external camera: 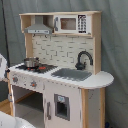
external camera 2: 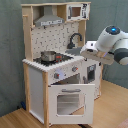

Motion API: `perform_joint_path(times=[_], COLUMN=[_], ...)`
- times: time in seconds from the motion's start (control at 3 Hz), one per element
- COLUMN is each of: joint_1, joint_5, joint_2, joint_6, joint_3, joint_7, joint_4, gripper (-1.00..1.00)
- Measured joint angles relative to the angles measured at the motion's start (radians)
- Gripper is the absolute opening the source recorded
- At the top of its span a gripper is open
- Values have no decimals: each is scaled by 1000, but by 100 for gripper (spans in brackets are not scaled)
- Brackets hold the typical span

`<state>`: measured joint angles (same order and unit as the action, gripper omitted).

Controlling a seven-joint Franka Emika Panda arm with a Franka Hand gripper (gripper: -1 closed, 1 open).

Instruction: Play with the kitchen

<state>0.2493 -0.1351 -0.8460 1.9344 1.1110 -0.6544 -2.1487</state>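
The white and light-wood toy kitchen (external camera: pixel 60 80) (external camera 2: pixel 55 65) shows in both exterior views. It has a grey range hood (external camera: pixel 39 26), a small microwave (external camera: pixel 70 23), a dotted backsplash (external camera: pixel 57 50), a black faucet (external camera: pixel 83 60) and a grey sink (external camera: pixel 71 74). A metal pot (external camera 2: pixel 48 56) stands on the hob (external camera 2: pixel 57 59). In the second exterior view the oven door (external camera 2: pixel 70 99) hangs open. My gripper (external camera 2: pixel 87 49) hovers at counter height by the sink end, at the second exterior view's right.
The white arm (external camera 2: pixel 112 45) fills the second exterior view's right side. A white robot part (external camera: pixel 2 67) shows at the first exterior view's left edge, another (external camera: pixel 12 122) at its bottom left. Grey curtain behind, wooden floor (external camera 2: pixel 112 107) below.
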Motion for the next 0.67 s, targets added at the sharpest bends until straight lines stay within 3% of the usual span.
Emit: perform_joint_path(times=[0.67], joint_1=[53], joint_5=[2], joint_2=[183], joint_6=[12], joint_3=[8], joint_7=[-106], joint_4=[-17], gripper=[100])
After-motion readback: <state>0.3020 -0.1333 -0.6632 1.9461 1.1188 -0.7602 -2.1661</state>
